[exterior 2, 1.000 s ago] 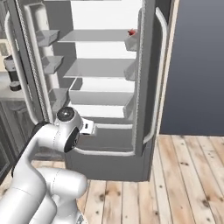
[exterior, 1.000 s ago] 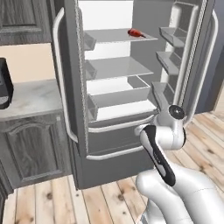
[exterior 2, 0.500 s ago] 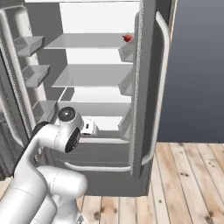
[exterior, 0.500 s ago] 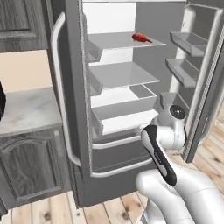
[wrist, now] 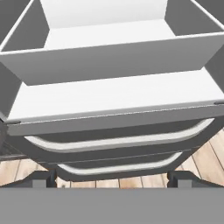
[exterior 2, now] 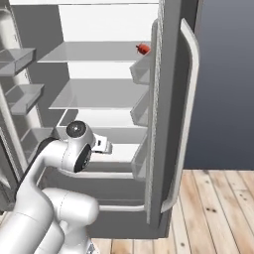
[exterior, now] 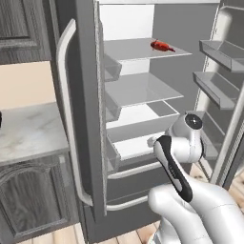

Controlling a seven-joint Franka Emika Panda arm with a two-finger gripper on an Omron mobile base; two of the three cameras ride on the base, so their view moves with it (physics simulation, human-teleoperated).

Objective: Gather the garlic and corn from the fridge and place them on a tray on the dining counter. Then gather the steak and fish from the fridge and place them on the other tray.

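The dark-grey fridge [exterior: 86, 119] stands with both doors open, its white shelves bare apart from one item. That item is the fish [exterior: 162, 45], a small red one on the upper shelf, seen again near the right door's edge [exterior 2: 143, 48]. My gripper [wrist: 113, 180] is open with nothing between its fingertips [wrist: 46, 178]. It points at the fridge's lower crisper bins and the two drawers with pale handles [wrist: 113, 142]. The hand [exterior: 153, 141] is tucked low in front of the arm, well below the fish. Garlic, corn, steak, both trays and the dining counter are out of view.
The left door [exterior: 71, 124] and right door [exterior 2: 173, 124] swing out on either side of me, each carrying door bins [exterior: 219, 71]. A grey wall counter [exterior: 28, 133] over dark cabinets lies to the left. Wooden floor [exterior 2: 213, 208] runs to the right.
The whole picture has grown and shifted: the base has driven closer to the fridge. The arm keeps its folded pose and the gripper stays open.
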